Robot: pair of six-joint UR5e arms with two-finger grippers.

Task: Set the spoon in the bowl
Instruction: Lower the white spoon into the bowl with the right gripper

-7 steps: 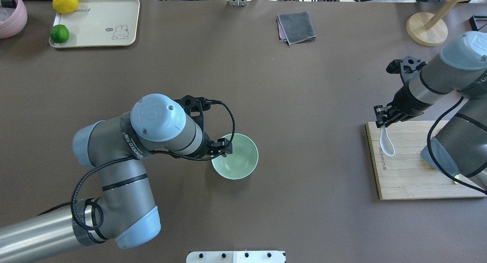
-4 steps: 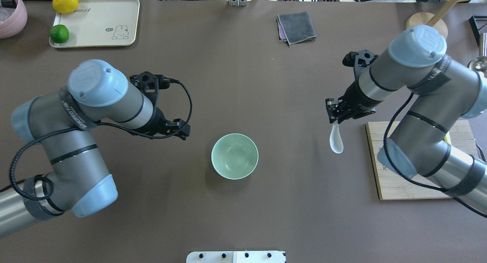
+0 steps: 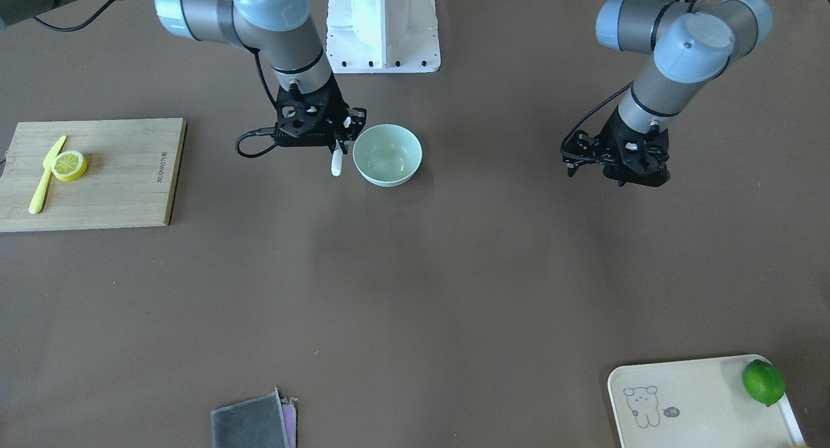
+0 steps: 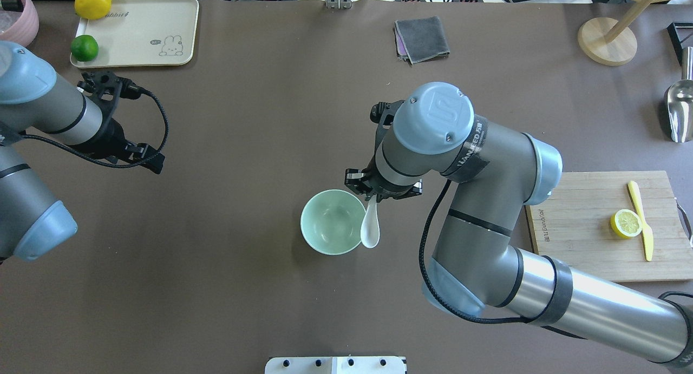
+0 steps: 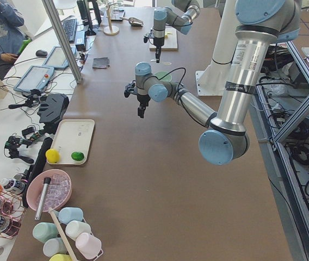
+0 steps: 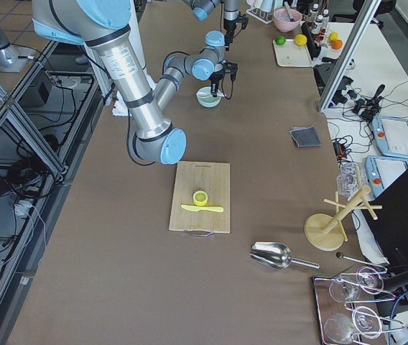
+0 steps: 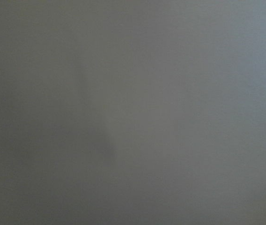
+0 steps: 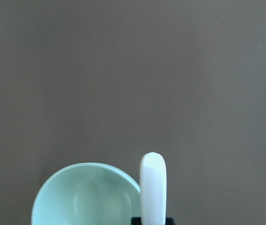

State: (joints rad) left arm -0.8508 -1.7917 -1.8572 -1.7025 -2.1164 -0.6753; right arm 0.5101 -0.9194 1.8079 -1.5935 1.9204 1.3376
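Observation:
The pale mint-green bowl stands upright mid-table and holds nothing; it also shows in the front view and the right wrist view. My right gripper is shut on the handle of the white spoon, which hangs scoop-down just outside the bowl's right rim, above the table. The spoon also shows in the front view and the right wrist view. My left gripper is far left of the bowl, open and empty; its wrist view shows only bare table.
A wooden cutting board with a lemon half and a yellow-green knife lies at the right. A cream tray with a lime and a lemon is back left. A grey cloth lies at the back.
My right arm has carried the spoon left from the cutting board to the bowl's right rim. My left gripper has let go of the bowl's rim and drawn back far to the left.

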